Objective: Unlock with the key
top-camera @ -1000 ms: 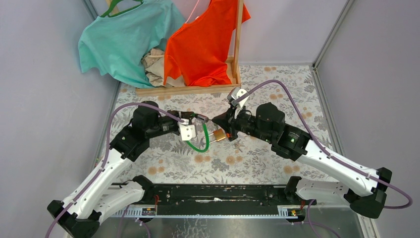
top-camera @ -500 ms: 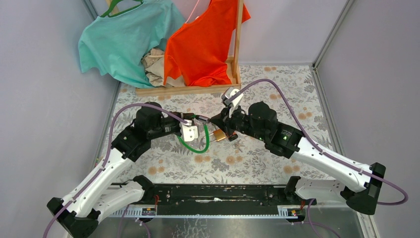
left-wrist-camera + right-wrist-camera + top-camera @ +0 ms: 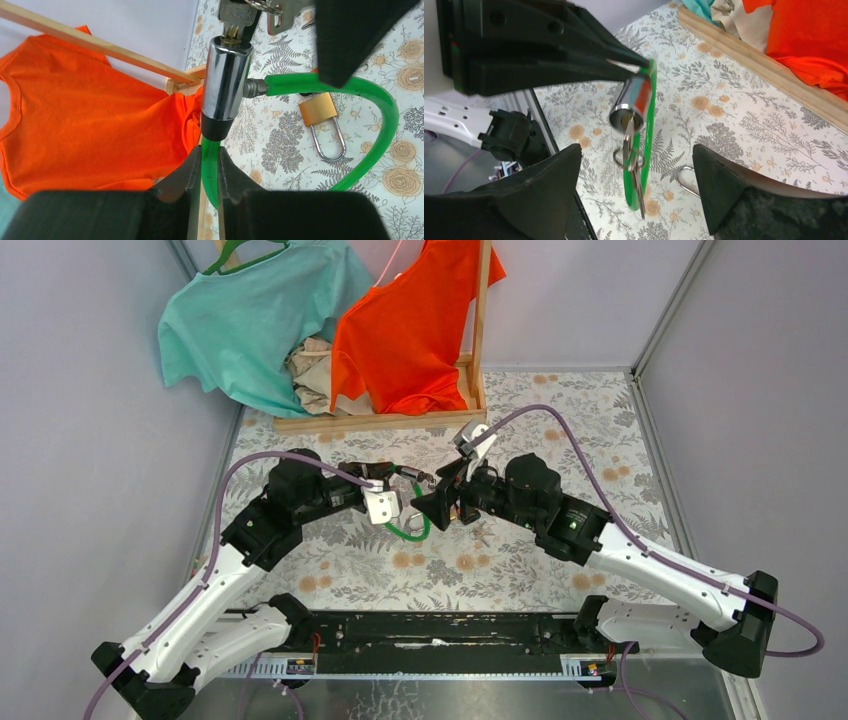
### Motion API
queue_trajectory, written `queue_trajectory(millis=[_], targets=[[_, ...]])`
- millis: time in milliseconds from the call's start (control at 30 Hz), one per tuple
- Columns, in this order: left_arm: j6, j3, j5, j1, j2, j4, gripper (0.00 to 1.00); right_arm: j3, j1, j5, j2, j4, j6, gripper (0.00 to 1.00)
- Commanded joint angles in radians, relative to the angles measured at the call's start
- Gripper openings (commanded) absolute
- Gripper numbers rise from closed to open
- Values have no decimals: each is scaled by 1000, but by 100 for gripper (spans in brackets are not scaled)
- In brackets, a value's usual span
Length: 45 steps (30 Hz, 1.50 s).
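Finding 1: my left gripper (image 3: 210, 155) is closed down to a narrow slit, pinching the green cable (image 3: 352, 87) just below the lock cylinder (image 3: 225, 85). The cylinder is held off the table, with the cable looping away and back to my left gripper.

Finding 2: the key (image 3: 239, 17) sits in the keyhole at the free end of the cylinder. In the right wrist view a key ring (image 3: 626, 157) hangs from it, carrying a second key (image 3: 640, 192).

Finding 3: my right gripper (image 3: 636, 148) stands wide open and grips nothing. Its fingers sit either side of the hanging keys, clear of them on both sides, facing the keyhole end of the cylinder.

Finding 4: a brass padlock (image 3: 320, 111) lies flat on the flower-patterned table (image 3: 560, 430), just beyond the cable loop and apart from both grippers.

Finding 5: at the far end of the table stands a wooden rack (image 3: 380, 421). An orange shirt (image 3: 410, 330) hangs on it at the right and a teal shirt (image 3: 250, 330) at the left.
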Motion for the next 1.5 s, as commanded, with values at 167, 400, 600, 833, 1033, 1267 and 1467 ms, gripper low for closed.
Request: queue_trajectory(millis=[167, 400, 600, 833, 1033, 1267, 1467], targets=[[-91, 55, -77, -7, 3, 97, 0, -116, -15, -86, -100, 110, -19, 90], [-160, 100, -68, -8, 19, 107, 0, -153, -14, -124, -42, 205, -6, 77], [-207, 123, -20, -7, 19, 65, 0, -123, -15, -95, 15, 281, -37, 46], [-318, 173, 54, -7, 34, 12, 28, -147, -14, -98, -14, 318, -89, 0], [-395, 243, 200, -8, 77, -114, 80, -200, -14, -187, -84, 343, -151, 0], [-333, 377, 308, -6, 189, -382, 72, -204, -15, -261, -111, 350, -163, 0], [-306, 454, 339, -6, 268, -497, 46, -188, -15, -298, -104, 359, -164, 0]])
